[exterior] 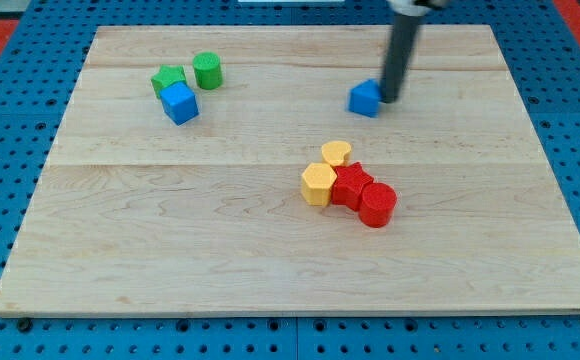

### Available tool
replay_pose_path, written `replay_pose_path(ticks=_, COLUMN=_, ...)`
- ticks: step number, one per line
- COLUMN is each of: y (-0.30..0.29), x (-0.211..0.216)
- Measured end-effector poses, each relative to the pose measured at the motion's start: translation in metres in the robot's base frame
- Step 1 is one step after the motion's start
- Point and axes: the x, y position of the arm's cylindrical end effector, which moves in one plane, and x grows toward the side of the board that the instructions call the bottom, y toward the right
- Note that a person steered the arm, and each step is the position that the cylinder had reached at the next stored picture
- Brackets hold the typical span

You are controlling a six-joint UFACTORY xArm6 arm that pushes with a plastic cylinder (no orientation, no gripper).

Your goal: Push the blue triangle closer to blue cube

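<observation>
The blue triangle [366,98] lies on the wooden board [170,230] at the upper middle-right. My tip [389,99] rests right against its right side. The blue cube [180,103] sits at the upper left, far to the left of the triangle.
A green block [167,79] touches the blue cube's upper left, and a green cylinder [207,70] stands just right of it. Near the centre, a yellow heart-like block [336,153], a yellow hexagon block [318,184], a red block [351,186] and a red cylinder [377,205] are clustered.
</observation>
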Motion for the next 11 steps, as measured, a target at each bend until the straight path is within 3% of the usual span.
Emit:
replay_pose_path(ticks=1, y=-0.093, x=-0.005)
replay_pose_path(ticks=2, y=-0.081, x=0.008)
replay_pose_path(ticks=3, y=-0.025, x=0.025)
replay_pose_path(ticks=5, y=-0.1, x=0.03)
replay_pose_path(ticks=7, y=-0.128, x=0.023)
replay_pose_path(ticks=9, y=-0.196, x=0.023)
replay_pose_path(ticks=11, y=-0.177, x=0.04)
